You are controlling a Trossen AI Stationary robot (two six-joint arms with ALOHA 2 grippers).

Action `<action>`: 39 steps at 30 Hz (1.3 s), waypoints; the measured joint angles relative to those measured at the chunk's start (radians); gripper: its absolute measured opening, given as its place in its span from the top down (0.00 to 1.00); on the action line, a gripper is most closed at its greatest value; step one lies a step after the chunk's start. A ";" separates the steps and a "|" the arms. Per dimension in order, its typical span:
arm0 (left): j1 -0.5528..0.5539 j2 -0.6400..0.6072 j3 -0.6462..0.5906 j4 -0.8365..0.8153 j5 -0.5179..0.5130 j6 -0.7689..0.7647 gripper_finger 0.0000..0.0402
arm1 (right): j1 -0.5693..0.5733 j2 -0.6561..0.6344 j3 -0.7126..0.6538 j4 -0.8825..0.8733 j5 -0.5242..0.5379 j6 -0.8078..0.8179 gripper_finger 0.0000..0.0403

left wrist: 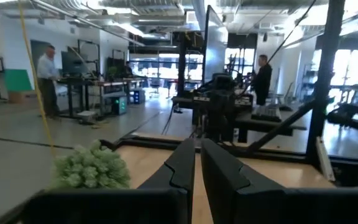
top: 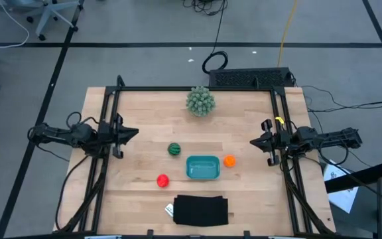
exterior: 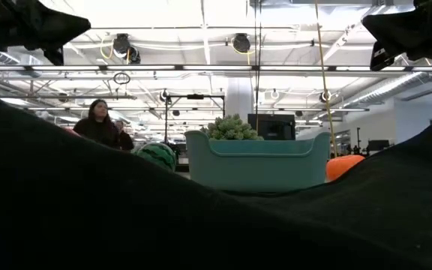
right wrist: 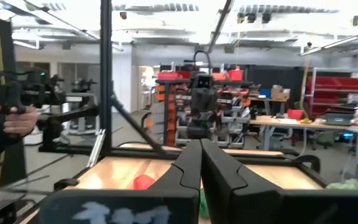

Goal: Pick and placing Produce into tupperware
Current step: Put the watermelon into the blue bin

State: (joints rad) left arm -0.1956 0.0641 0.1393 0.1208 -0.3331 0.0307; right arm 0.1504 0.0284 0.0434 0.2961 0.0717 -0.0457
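In the high view the teal tupperware (top: 203, 168) sits on the wooden table near its middle. The green striped melon ball (top: 174, 150) rests just to its far left, the orange ball (top: 229, 160) by its right end, and the red ball (top: 162, 180) to its near left. All three lie on the table outside the container. The low view shows the tupperware (exterior: 257, 161), melon (exterior: 156, 154) and orange ball (exterior: 345, 166). My left gripper (top: 132, 133) hovers shut over the table's left edge. My right gripper (top: 254, 141) hovers shut at the right edge. Both touch nothing.
A spiky pale-green plant (top: 200, 100) stands at the far middle of the table. A flat black rectangle (top: 201, 209) lies at the near edge and fills the low view's foreground. Black frame rails (top: 109, 126) run along both sides. People stand in the room beyond.
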 joint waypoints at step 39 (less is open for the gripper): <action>0.213 0.704 0.695 -0.373 0.181 -0.055 0.98 | 0.000 0.000 0.000 -0.017 0.017 0.007 1.00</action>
State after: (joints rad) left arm 0.0171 0.7683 0.8339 -0.2522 -0.1522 -0.0246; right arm 0.1501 0.0288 0.0436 0.2793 0.0891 -0.0383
